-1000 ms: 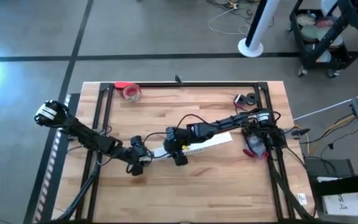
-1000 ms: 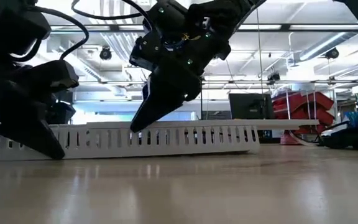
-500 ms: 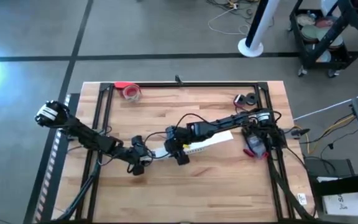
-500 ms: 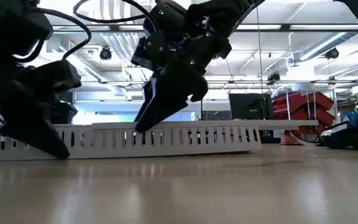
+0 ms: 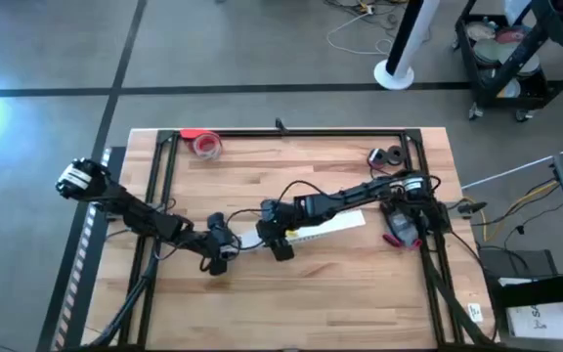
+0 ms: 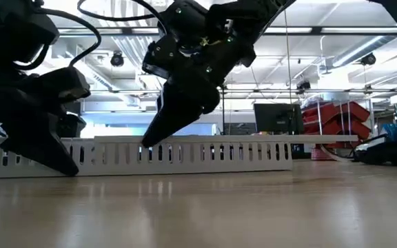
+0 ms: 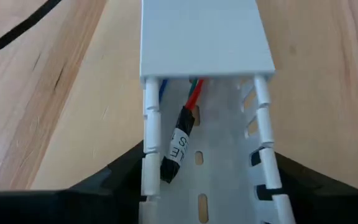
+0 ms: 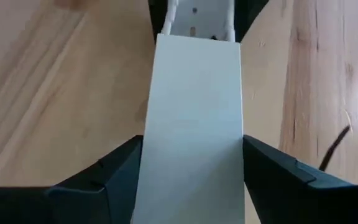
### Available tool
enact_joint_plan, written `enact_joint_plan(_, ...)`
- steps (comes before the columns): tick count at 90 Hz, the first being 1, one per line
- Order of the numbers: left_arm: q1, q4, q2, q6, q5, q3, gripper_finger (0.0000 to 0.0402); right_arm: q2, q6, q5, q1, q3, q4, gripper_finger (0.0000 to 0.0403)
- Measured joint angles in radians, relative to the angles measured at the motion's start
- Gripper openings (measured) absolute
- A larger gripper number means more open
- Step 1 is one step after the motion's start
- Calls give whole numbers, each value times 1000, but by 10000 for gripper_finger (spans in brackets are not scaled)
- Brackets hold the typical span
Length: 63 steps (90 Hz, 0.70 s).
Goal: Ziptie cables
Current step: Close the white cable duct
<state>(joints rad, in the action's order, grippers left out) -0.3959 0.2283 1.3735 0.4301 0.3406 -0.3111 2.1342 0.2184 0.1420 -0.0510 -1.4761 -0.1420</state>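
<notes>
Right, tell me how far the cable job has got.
Done: the wires lie inside the slotted white cable duct, its cover over most of it. In hand: the left gripper holds the duct's open end and the right gripper straddles the cover. Left: the last stretch is uncovered; no ziptie shows.

Wooden bench (image 5: 291,293), black frame rails along its edges. Red tape roll (image 5: 206,145) near far left corner, flat red piece (image 5: 192,133) just beside it. Two small black rings (image 5: 389,155) near far right corner. White slotted cable duct (image 6: 185,155) lies mid-bench, its lid (image 7: 201,37) partly covering the channel
</notes>
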Motion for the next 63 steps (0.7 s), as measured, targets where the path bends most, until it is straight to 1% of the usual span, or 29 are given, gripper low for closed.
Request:
enact_joint_plan(10, 2, 5, 0, -10, 2, 0, 222, 0, -21, 2, 0, 2, 17, 223)
enact_joint_plan(23, 25, 28, 1, -36, -6, 1, 221, 2, -1, 30, -1, 4, 55, 227)
enact_joint_plan(37, 43, 52, 3, -97, 4, -14, 218, 13, -44, -4, -5, 3, 144, 223)
enact_joint_plan(49, 64, 43, 3, -153, 1, -31, 224, 19, -73, -6, -5, 3, 180, 225)
enact_joint_plan(63, 87, 50, 5, -205, 5, -60, 219, 18, -106, -26, -4, 2, 222, 223)
